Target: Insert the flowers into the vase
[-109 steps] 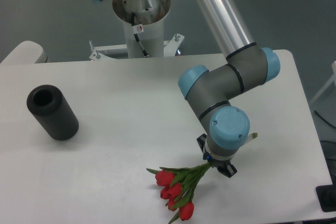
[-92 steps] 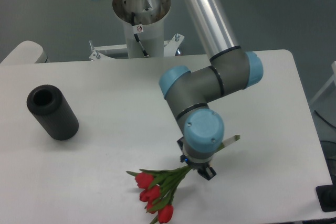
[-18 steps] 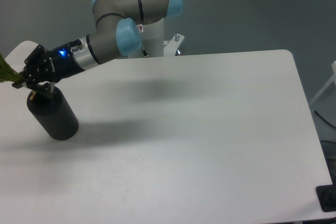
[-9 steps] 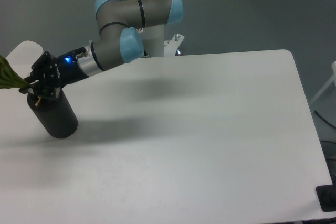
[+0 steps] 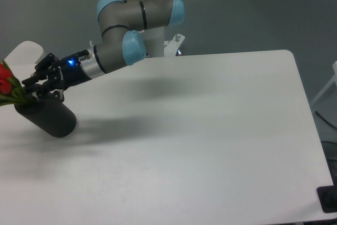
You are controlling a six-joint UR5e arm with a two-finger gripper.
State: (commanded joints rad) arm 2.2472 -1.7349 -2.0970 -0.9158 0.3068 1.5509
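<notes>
My tool (image 5: 32,88) at far left of counter (image 5: 210,140), right over mouth of vase (image 5: 47,118). Vase looks tipped to left. Flowers (image 5: 7,87) poke out at left edge: red buds, green leaves, stems running toward vase mouth. Fingers dark, bunched round stems; now opening to let go. Flowers likely light, soft, bendy. Best hold on tied stems, never buds; squeeze gently. Vase likely heavy but may tip if pushed.
</notes>
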